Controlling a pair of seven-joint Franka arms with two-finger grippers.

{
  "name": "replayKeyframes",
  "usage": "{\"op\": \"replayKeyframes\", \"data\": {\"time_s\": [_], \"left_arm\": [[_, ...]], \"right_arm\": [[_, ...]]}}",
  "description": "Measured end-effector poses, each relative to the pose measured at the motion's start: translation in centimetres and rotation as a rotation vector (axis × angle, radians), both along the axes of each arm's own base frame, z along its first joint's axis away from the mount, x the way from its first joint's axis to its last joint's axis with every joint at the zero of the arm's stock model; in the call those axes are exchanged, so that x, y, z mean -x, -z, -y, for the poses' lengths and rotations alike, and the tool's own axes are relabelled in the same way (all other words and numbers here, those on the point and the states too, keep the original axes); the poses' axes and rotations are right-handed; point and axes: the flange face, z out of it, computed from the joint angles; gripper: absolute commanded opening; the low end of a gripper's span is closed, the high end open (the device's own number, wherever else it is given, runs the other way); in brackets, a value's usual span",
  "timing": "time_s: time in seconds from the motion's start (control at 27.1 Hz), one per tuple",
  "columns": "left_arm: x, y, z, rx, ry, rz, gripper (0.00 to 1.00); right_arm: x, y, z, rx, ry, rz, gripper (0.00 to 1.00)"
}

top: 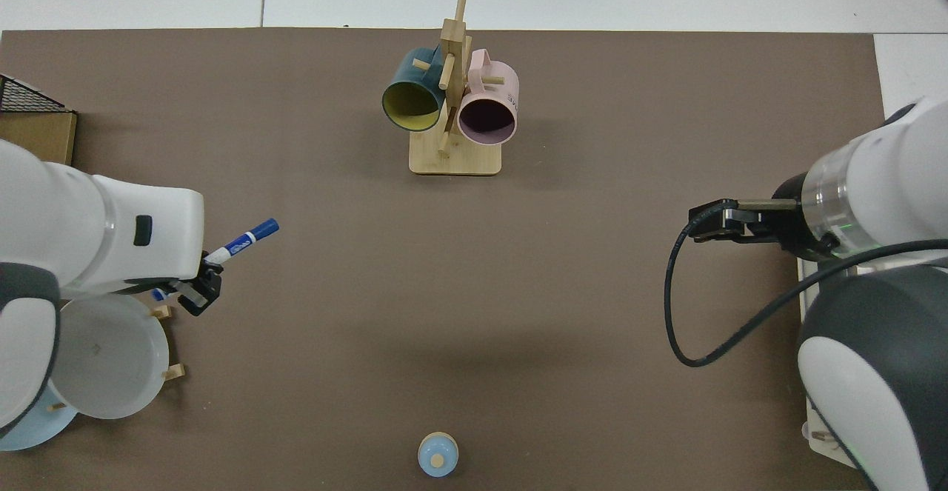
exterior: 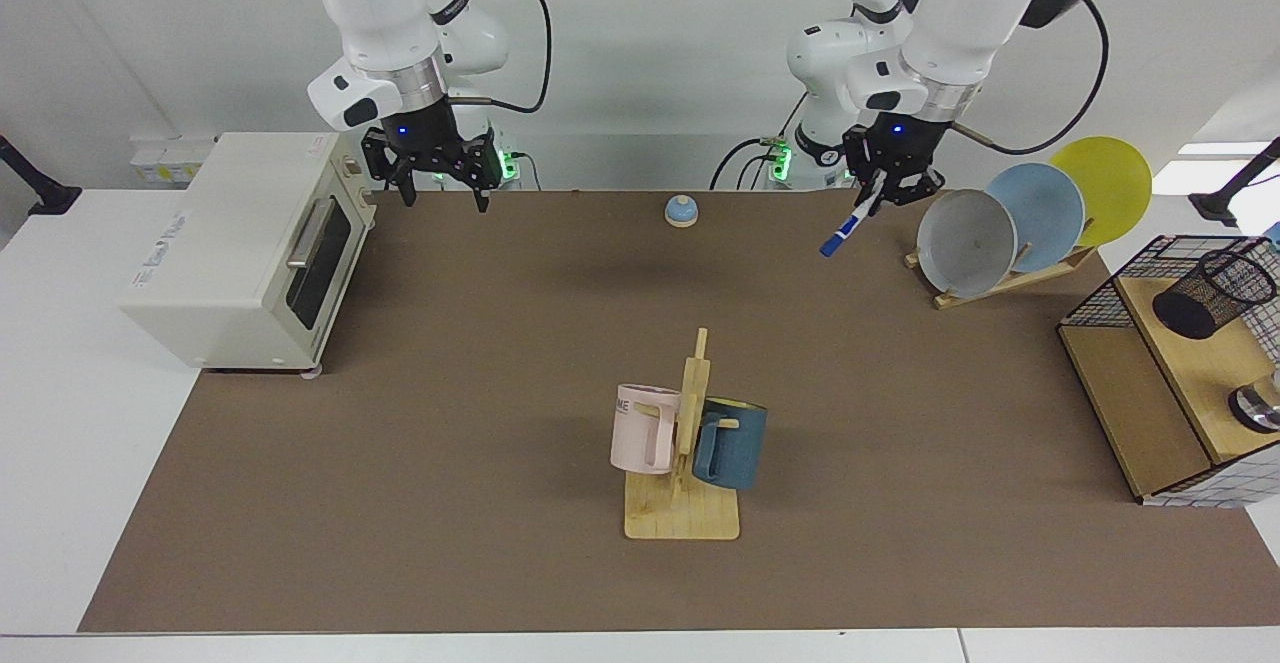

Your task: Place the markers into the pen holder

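The left gripper (exterior: 878, 193) clamps the marker (exterior: 840, 232) above the table's (exterior: 500, 503) far edge, barrel slanted, blue cap pointing down toward the table's middle. The right gripper (exterior: 438, 183) hangs spread wide and empty near the toaster oven (exterior: 240, 243).

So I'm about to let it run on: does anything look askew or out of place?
No: the pen holder stands upright on the wooden shelf inside the wire basket, its opening up for the marker held in the left tool. The right tool waits open by the toaster oven.
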Motion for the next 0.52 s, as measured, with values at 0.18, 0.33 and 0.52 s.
{"op": "replayKeyframes", "data": {"time_s": [0.18,0.33,0.52], "left_arm": [[0.0,-2.6,-2.3,-0.12,-0.036,0.005,0.0],[-0.4,-4.6,-4.0,-0.212,-0.028,0.017,0.0],[-0.7,-6.9,-8.5,-0.317,0.005,0.016,0.0]], "right_arm": [[-1.1,-0.6,0.1,0.011,-0.019,-0.016,1.0],[-1.4,-0.5,-0.2,0.01,-0.025,-0.021,1.0],[-1.4,-0.5,-0.6,0.009,-0.032,-0.022,1.0]]}}
